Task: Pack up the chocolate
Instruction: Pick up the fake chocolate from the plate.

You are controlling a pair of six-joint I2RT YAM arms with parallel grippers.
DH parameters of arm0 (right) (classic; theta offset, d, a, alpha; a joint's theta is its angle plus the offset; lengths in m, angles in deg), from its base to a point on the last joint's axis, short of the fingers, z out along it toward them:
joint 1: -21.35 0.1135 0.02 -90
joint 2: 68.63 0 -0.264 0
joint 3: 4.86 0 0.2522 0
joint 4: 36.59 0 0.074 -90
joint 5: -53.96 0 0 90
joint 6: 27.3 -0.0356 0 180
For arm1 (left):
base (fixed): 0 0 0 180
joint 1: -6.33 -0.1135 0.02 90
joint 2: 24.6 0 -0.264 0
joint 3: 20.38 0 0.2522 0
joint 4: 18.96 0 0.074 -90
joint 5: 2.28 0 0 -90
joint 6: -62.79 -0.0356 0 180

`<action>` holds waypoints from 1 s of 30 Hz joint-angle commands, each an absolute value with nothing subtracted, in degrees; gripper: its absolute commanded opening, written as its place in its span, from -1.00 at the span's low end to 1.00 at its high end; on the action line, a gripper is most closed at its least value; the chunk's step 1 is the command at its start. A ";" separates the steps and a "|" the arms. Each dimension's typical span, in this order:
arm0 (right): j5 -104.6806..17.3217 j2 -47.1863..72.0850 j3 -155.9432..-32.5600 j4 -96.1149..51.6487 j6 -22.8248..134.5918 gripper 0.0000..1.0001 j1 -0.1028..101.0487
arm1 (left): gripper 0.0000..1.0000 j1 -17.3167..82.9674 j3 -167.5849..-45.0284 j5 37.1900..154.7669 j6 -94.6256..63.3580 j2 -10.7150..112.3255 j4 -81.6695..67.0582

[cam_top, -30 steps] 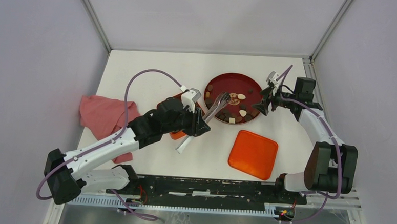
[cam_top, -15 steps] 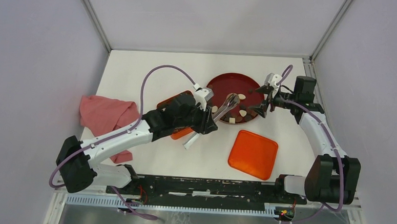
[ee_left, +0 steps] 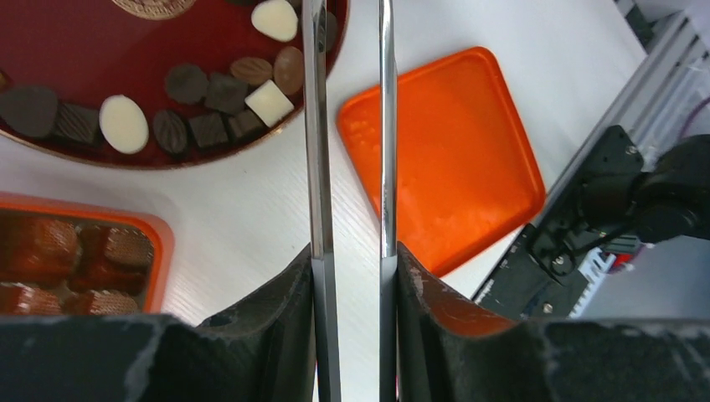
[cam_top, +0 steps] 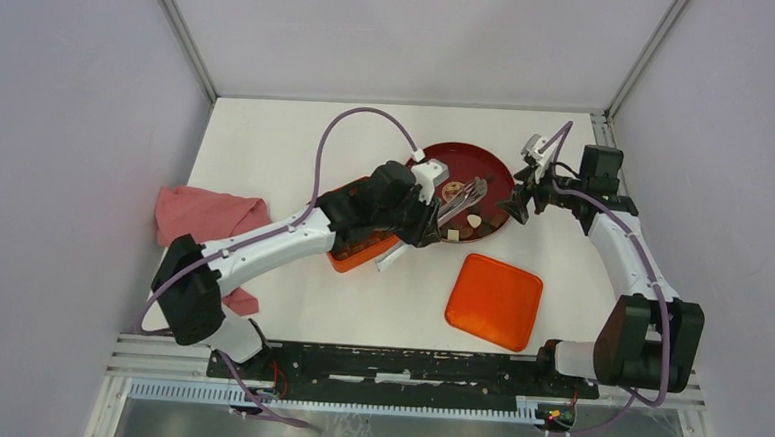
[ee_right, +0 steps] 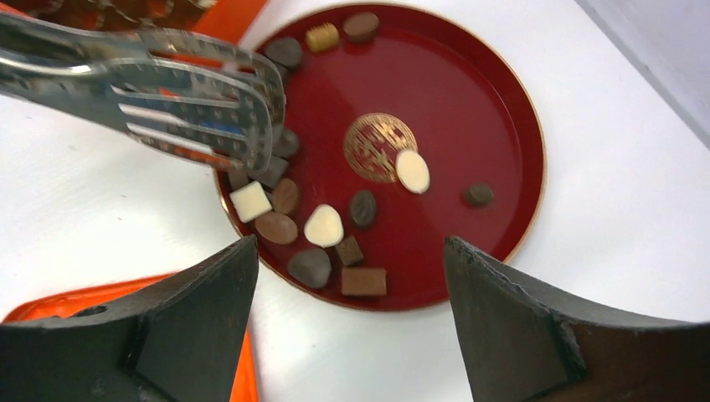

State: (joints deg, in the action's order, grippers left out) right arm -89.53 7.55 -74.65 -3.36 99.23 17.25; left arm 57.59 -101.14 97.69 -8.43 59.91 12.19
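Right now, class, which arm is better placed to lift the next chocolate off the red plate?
Left. The left gripper holds the metal tongs, whose tips hang over the red plate and its chocolates. The right gripper is open and empty at its rim.

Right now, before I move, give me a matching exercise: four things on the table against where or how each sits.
1 silver metal tongs
2 crumpled pink cloth
3 flat orange square lid
4 round dark-red plate

A at the table's left edge
B clamped in the left gripper
C lying bare, nothing on it
D holding loose chocolate pieces

Pairs: 1-B, 2-A, 3-C, 4-D
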 commanded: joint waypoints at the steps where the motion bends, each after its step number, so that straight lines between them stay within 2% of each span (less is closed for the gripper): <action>1: -83.07 8.73 -77.17 -1.64 100.64 0.74 14.69 | -0.21 57.92 -113.00 93.82 -19.76 65.24 19.89; 6: -82.97 8.81 -77.32 -0.62 102.03 0.74 12.44 | -0.21 57.91 -123.35 91.59 -24.97 73.80 28.68; 13: -82.24 8.21 -77.46 -0.13 102.60 0.75 10.18 | -0.21 57.53 -130.18 86.17 -25.08 82.32 37.70; 20: -82.81 10.24 -77.79 0.71 102.86 0.75 8.24 | -0.18 55.22 -132.40 85.98 -25.17 86.46 37.08; 30: -84.97 12.48 -77.86 1.19 102.93 0.74 8.19 | -0.11 51.50 -141.88 89.44 -32.96 94.11 39.72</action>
